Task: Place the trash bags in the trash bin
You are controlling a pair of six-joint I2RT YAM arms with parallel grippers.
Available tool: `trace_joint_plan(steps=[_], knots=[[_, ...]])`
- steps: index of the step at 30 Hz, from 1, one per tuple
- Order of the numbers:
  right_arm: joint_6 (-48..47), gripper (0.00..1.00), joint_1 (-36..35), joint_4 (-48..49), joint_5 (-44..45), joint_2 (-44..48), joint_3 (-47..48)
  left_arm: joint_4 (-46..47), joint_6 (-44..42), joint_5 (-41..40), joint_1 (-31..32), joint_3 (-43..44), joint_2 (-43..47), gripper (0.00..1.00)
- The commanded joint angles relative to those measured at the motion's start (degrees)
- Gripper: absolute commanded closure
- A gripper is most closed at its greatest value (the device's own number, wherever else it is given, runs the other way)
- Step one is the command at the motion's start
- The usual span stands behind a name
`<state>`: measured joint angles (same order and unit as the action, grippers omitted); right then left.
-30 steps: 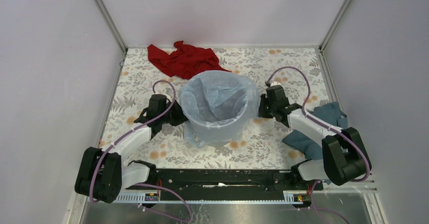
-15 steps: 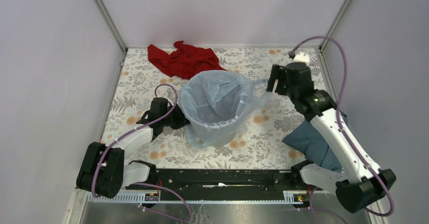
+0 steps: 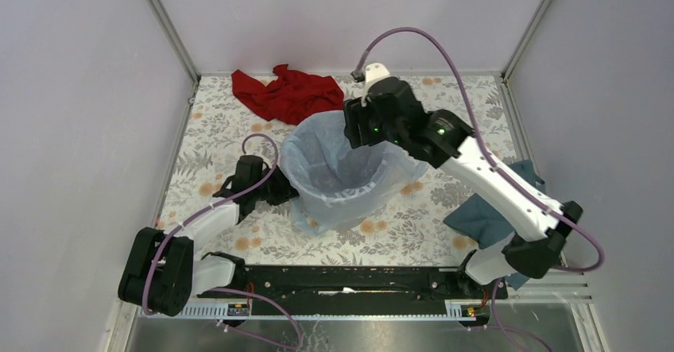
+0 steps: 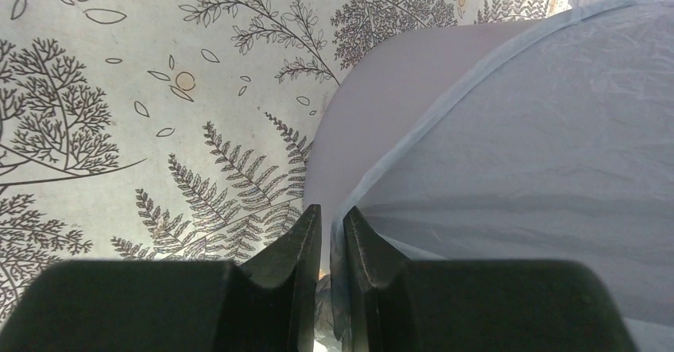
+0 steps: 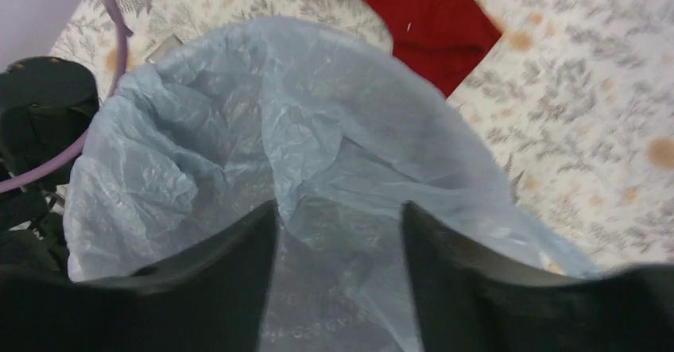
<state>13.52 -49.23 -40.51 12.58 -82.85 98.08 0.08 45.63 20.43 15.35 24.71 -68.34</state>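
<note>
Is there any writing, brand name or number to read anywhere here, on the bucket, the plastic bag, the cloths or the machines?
No text can be read.
trash bag: faint marks low on the film in the right wrist view may be print, too blurred to read.
trash bin, red cloth, teal cloth, left arm, right arm: no text shows.
tablecloth: leaf and flower pattern only.
</note>
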Motion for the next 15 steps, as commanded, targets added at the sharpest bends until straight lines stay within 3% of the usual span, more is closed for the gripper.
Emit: trace_joint_plan(steps=[1,3,10,12,15], knots=[[-0.85,0.49,-1.35,-0.72,-1.89,-3.69,0.77,0.01,-1.37,-1.5,0.2,-0.31,2.19,0.79],[-1.81,0.55,-2.5,1.71,1.38,-5.06,-1.11,0.09,-0.89,-1.42,0.2,-0.57,1.92,0.79],[-5.2,0.53,-3.41,15.44,21.84,-11.03,-15.21,0.22,0.57,-1.9,0.2,-1.47,4.17,0.77],[-5.8,0.52,-3.4,18.98,24.36,-14.07,-17.71,-1.02,0.28,-3.87,-0.11,-1.27,3.86,0.77],[-2.77,0.43,-3.4,18.46,21.92,-19.16,-17.52,-0.5,0.73,-4.83,-0.35,-1.59,2.2,0.77]])
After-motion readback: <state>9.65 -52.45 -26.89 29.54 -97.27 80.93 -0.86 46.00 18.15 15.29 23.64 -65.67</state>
